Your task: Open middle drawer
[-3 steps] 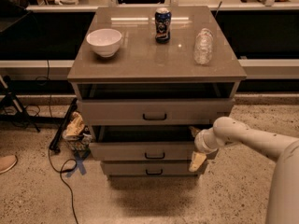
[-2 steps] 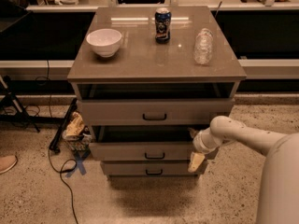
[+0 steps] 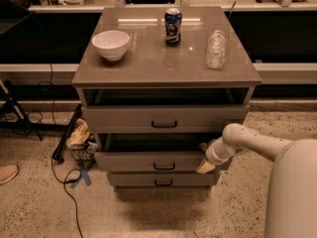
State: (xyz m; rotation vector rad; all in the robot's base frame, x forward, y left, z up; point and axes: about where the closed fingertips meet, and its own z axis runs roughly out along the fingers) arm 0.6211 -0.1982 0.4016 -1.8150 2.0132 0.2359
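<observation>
Cabinet (image 3: pixel 89 110) with middle drawer (image 3: pixel 129 161) partly out, hand (image 3: pixel 205 167) at its right end.

At the far left a cable (image 3: pixel 63 186) lies on the floor near a blue tape mark (image 3: pixel 81 175). The surface (image 3: pixel 153 66) carries, in order, a white bowl (image 3: pixel 111 44), a can (image 3: pixel 173 27) and a clear bottle (image 3: pixel 216 49), all well apart. Below it are three drawers. The top drawer (image 3: pixel 119 119) shows a dark gap above its front. The middle drawer sits under it, second of the three, with its front forward of the bottom drawer (image 3: pixel 133 179) and a dark opening above it. Its black handle (image 3: pixel 164 166) is at centre, free of the hand. The hand is at the right end of this front, near the lower corner. It is about half open and closing; whether it has hold of anything cannot be told. The arm (image 3: pixel 250 142) reaches in from the right.
</observation>
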